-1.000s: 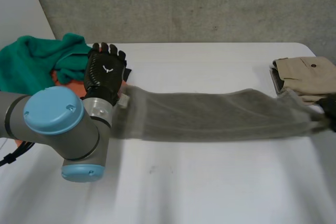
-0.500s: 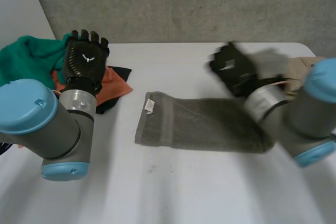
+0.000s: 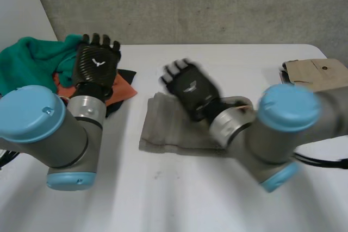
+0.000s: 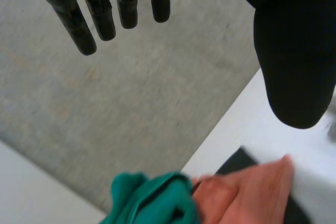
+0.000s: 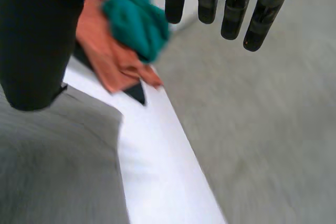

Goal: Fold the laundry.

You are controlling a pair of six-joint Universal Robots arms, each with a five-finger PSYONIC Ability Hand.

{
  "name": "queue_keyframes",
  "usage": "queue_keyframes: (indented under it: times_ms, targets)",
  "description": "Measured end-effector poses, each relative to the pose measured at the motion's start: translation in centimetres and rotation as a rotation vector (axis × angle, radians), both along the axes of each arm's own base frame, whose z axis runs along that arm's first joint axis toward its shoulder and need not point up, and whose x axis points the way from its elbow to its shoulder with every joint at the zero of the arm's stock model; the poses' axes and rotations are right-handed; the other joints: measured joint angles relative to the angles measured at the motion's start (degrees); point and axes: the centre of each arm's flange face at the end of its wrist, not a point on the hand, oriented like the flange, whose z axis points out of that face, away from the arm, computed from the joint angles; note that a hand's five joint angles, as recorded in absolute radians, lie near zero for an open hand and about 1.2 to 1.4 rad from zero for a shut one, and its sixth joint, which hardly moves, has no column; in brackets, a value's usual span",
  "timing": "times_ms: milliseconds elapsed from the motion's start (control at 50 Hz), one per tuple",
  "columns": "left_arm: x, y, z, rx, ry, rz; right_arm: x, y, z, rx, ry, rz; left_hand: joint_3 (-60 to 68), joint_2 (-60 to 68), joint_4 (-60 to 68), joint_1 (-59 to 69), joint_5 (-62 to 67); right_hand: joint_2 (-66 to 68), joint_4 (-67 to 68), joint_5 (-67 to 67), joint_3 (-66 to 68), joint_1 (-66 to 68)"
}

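left hand (image 3: pixel 97 64) held open, upper left, by teal cloth (image 3: pixel 32 63) | right hand (image 3: pixel 187 88) held open, fingers straight, over grey towel (image 3: pixel 168 129), frame centre

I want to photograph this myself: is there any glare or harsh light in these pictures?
Head view: soft, even light; the white table shows no glare, only a faint sheen on the light-blue caps. Left wrist view: the left hand is a dark shape against the paler wall. Right wrist view: the right hand likewise, no glare.

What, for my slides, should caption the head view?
Open right hand over a grey towel; open left hand above piled laundry.
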Motion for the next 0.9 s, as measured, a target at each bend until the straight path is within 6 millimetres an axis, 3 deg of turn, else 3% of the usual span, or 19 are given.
queue_keyframes:
  times_ms: [60, 140, 160, 200, 240, 300, 360, 420, 460, 520, 620, 700, 800, 840, 860, 900]
  targets:
    - [-1.4, 0.7, 0.0, -0.002, 0.011, -0.059, -3.1, -0.9, 1.2, 0.161, -0.066, -0.112, 0.0, 0.0, 0.0, 0.0, 0.0, 0.0, 0.0, 0.0, 0.0, 0.0]
    - [-3.0, 1.6, -0.3, 0.003, 0.017, -0.124, -5.2, -1.1, 1.0, 0.288, -0.081, -0.184, 0.0, 0.0, 0.0, 0.0, 0.0, 0.0, 0.0, 0.0, 0.0, 0.0]
    - [-4.3, 2.3, -0.9, 0.013, 0.015, -0.176, -7.1, -1.2, 0.0, 0.395, -0.065, -0.247, 0.0, 0.0, 0.0, 0.0, 0.0, 0.0, 0.0, 0.0, 0.0, 0.0]
    - [-4.3, 2.3, -0.9, 0.013, 0.015, -0.176, -7.1, -1.2, 0.0, 0.395, -0.065, -0.247, 0.0, 0.0, 0.0, 0.0, 0.0, 0.0, 0.0, 0.0, 0.0, 0.0]
    - [-6.2, 3.1, -2.5, 0.043, -0.005, -0.232, -9.7, -1.3, -2.0, 0.485, -0.001, -0.326, 0.0, 0.0, 0.0, 0.0, 0.0, 0.1, 0.1, 0.0, 0.2, 0.1]
    - [-7.0, 3.3, -3.7, 0.072, -0.025, -0.251, -10.6, -1.4, -3.0, 0.498, 0.034, -0.352, 0.0, 0.0, 0.0, 0.0, 0.0, 1.1, 0.9, 0.9, 1.3, 1.0]
    - [-7.4, 3.4, -4.7, 0.102, -0.045, -0.256, -12.1, -1.9, -5.0, 0.495, 0.107, -0.394, 0.0, 0.0, 0.0, 0.0, 0.0, 20.5, 18.7, 17.6, 20.1, 17.0]
    - [-7.4, 3.4, -4.9, 0.111, -0.051, -0.256, -12.3, -2.2, -5.4, 0.489, 0.121, -0.404, 0.0, 0.0, 0.0, 0.0, 0.0, 20.5, 18.7, 17.6, 20.1, 17.0]
    - [-7.2, 3.4, -5.3, 0.132, -0.063, -0.251, -13.1, -3.3, -6.4, 0.446, 0.181, -0.446, 0.0, 0.0, 0.0, 0.0, 0.0, 53.5, 52.2, 49.8, 53.7, 41.3]
    - [-7.0, 3.5, -5.2, 0.137, -0.065, -0.247, -13.2, -4.2, -6.3, 0.402, 0.206, -0.464, 0.0, 0.0, 0.0, 0.0, 0.0, 55.0, 54.5, 51.5, 55.7, 42.3]
    - [-5.8, 3.4, -4.0, 0.131, -0.056, -0.223, -12.4, -5.8, -4.6, 0.297, 0.214, -0.472, 0.0, 0.0, 0.0, 0.0, 0.0, 55.0, 54.8, 52.1, 55.9, 42.8]
    - [-4.5, 3.2, -2.9, 0.12, -0.045, -0.193, -10.1, -5.8, -2.7, 0.212, 0.185, -0.417, 0.0, 0.0, 0.0, 0.0, 0.0, 55.0, 54.8, 52.1, 55.9, 43.1]
    - [-2.2, 2.6, -1.6, 0.106, -0.031, -0.133, -4.3, -2.9, -0.2, 0.074, 0.12, -0.226, 0.0, 0.0, 0.0, 0.0, 0.0, 55.0, 54.9, 52.8, 55.9, 43.1]
    - [-1.4, 2.4, -1.3, 0.106, -0.026, -0.111, -2.2, -1.2, -0.1, 0.04, 0.107, -0.129, 0.0, 0.0, 0.0, 0.0, 0.0, 55.0, 54.9, 52.8, 55.9, 43.1]
    - [-1.4, 2.4, -1.3, 0.106, -0.026, -0.111, -2.2, -1.2, -0.1, 0.04, 0.107, -0.129, 0.0, 0.0, 0.0, 0.0, 0.0, 55.0, 54.9, 52.8, 55.9, 43.1]
    - [-0.7, 2.2, -1.2, 0.111, -0.017, -0.089, 0.3, 1.6, -1.1, 0.021, 0.117, 0.018, 0.0, 0.0, 0.0, 0.0, 0.0, 55.0, 54.9, 52.9, 55.9, 43.1]
